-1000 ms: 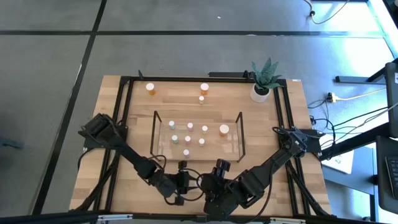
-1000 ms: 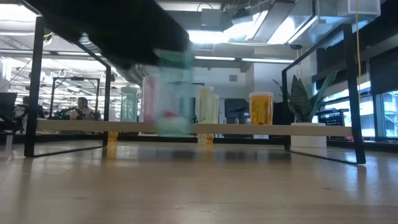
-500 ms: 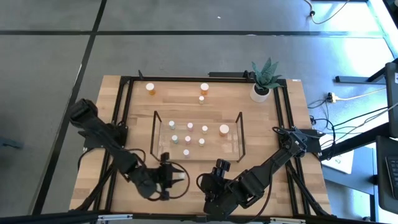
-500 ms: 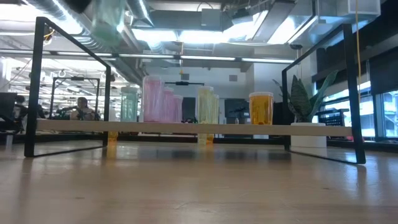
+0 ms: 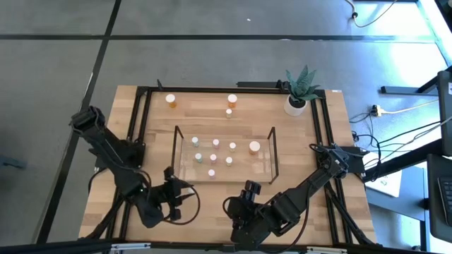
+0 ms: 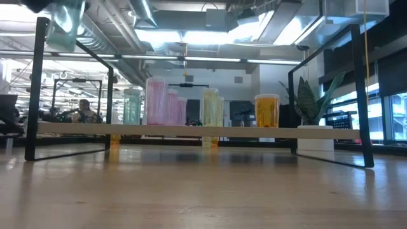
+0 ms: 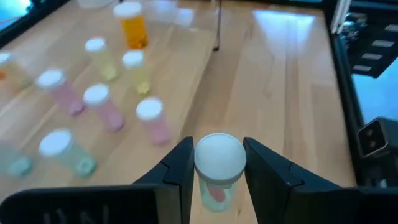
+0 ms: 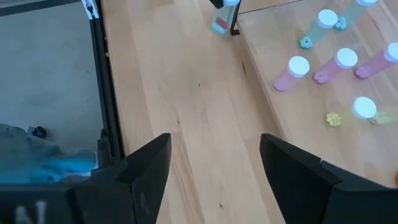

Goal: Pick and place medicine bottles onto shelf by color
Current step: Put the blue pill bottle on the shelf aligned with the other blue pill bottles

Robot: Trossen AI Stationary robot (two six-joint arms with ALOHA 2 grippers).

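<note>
Leftward along the near edge went the left end effector point(image 5: 174, 200), clenched on a white-capped greenish medicine bottle point(image 7: 218, 165) lifted off the wooden surface point(image 5: 304, 144), near-left of the clear acrylic shelf point(image 5: 263, 166). Right end effector point(image 5: 240, 214) waited released, near centre.

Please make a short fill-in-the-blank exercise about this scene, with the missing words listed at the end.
1. The left hand is shut on a bottle with a ____ cap.
2. The right hand is ____ and holds nothing.
3. The orange bottle on the shelf stands nearest the ____.
4. In the high view, ____ bottles stand on the table beyond the shelf.

Missing words: white; open; plant; three
</note>
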